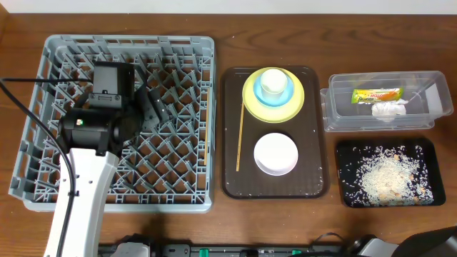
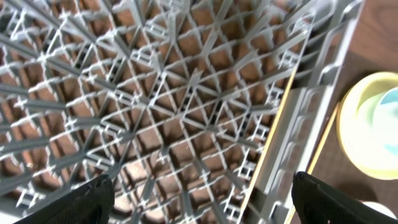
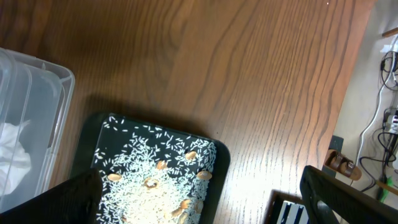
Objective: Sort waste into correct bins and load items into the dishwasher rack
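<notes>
Left end effector (image 2: 202, 183) wide and empty over grey pegged plastic dishwasher rack (image 1: 128, 43), right end effector (image 3: 199, 180) wide near shallow black tray (image 1: 341, 171) of rice scraps (image 1: 385, 175); sorting looks done, so loading next: reach for round yellow plate (image 1: 251, 103) on brown serving tray (image 1: 314, 128).

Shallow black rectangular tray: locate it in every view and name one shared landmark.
Overhead: shallow black rectangular tray at lower right.
Left wrist: not in it.
Right wrist: bottom, left of centre.
Shared landmark: clear rectangular plastic tub beside it, in overhead and right wrist.
</notes>
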Robot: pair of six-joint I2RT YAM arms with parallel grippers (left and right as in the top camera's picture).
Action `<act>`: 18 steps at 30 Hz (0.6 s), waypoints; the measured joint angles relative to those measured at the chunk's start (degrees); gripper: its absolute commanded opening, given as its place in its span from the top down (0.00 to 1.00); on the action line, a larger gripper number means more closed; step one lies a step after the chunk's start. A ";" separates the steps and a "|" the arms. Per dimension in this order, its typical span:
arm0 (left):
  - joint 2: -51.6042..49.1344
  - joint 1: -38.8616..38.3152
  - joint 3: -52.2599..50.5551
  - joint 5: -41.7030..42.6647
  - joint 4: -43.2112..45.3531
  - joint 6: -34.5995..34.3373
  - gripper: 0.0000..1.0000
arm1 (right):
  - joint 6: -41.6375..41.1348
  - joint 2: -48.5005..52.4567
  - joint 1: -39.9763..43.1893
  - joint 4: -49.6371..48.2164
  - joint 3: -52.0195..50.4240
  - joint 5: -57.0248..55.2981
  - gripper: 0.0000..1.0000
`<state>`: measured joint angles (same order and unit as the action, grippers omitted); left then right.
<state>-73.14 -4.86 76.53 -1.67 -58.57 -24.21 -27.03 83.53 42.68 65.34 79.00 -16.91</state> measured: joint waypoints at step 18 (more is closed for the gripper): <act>-5.73 -14.84 0.00 18.38 3.48 4.98 0.32 | 0.00 0.00 0.02 0.00 0.00 0.20 0.01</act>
<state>-78.87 -19.70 76.53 16.71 -55.09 -19.22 -27.03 83.53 42.70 65.34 79.00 -16.71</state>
